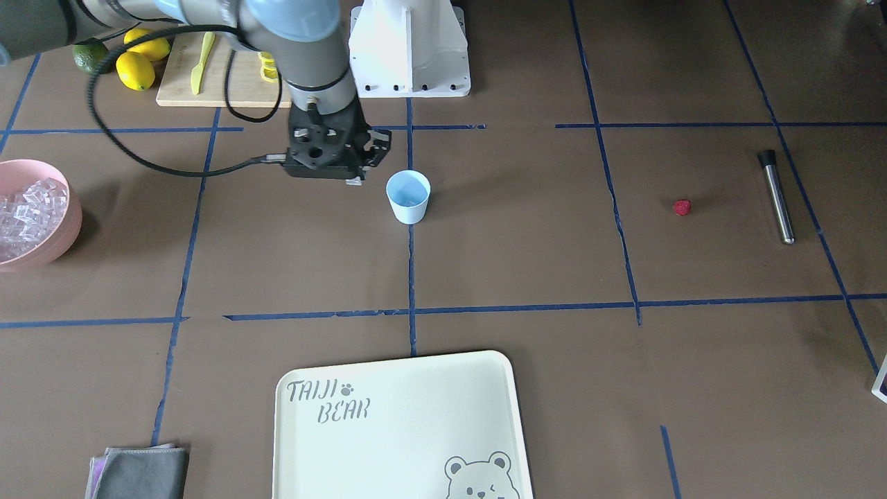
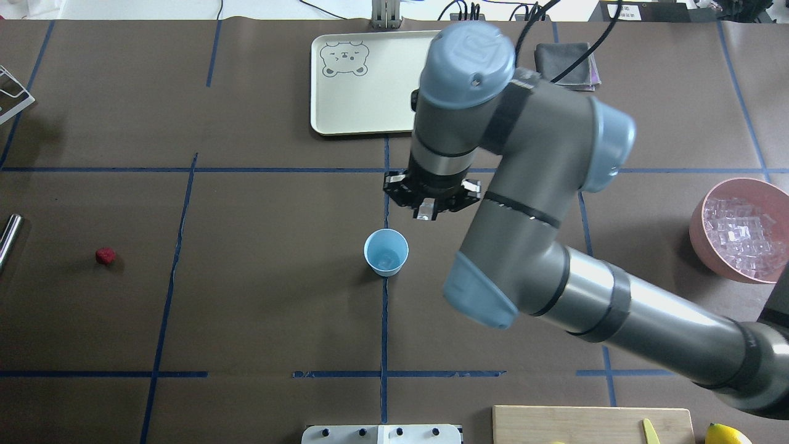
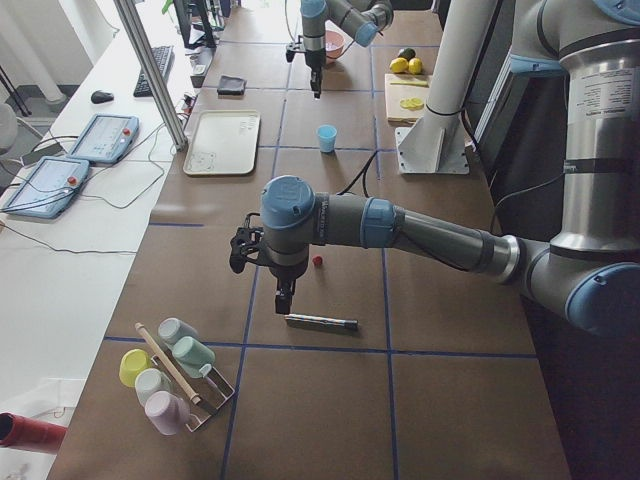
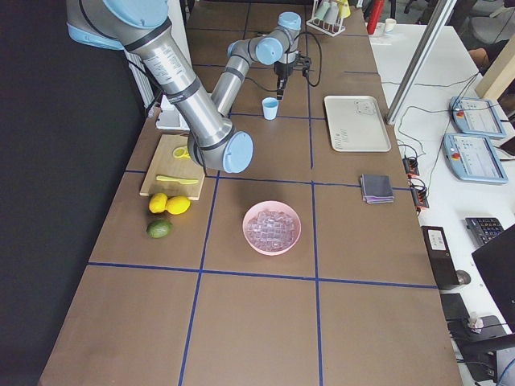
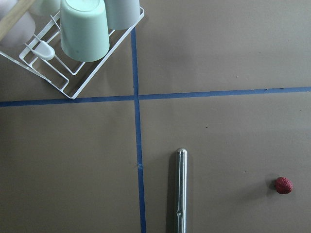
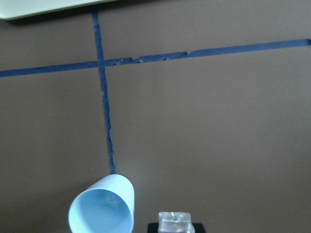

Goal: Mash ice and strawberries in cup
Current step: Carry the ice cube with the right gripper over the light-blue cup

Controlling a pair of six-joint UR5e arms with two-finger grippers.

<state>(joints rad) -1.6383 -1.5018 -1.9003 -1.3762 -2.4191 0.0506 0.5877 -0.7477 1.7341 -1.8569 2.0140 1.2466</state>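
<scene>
Since the right jaws are clamped on one ice cube (image 6: 174, 221), you see it held between them just beside the cup (image 6: 102, 211), above the desk (image 6: 218, 121). The strawberry (image 1: 682, 207) lies well apart from the cup. You cannot tell how the left jaws stand.

Robotics lab: brown-papered table (image 1: 527, 263) gridded with blue tape (image 1: 520, 307), teach pendants (image 3: 104, 138) alongside, keyboard (image 3: 160, 68).

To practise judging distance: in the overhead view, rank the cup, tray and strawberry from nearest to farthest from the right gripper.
From the right gripper, shut on an ice cube:
1. Cup, close by on its left.
2. Tray, at the table's far edge.
3. Strawberry, far out left.
</scene>
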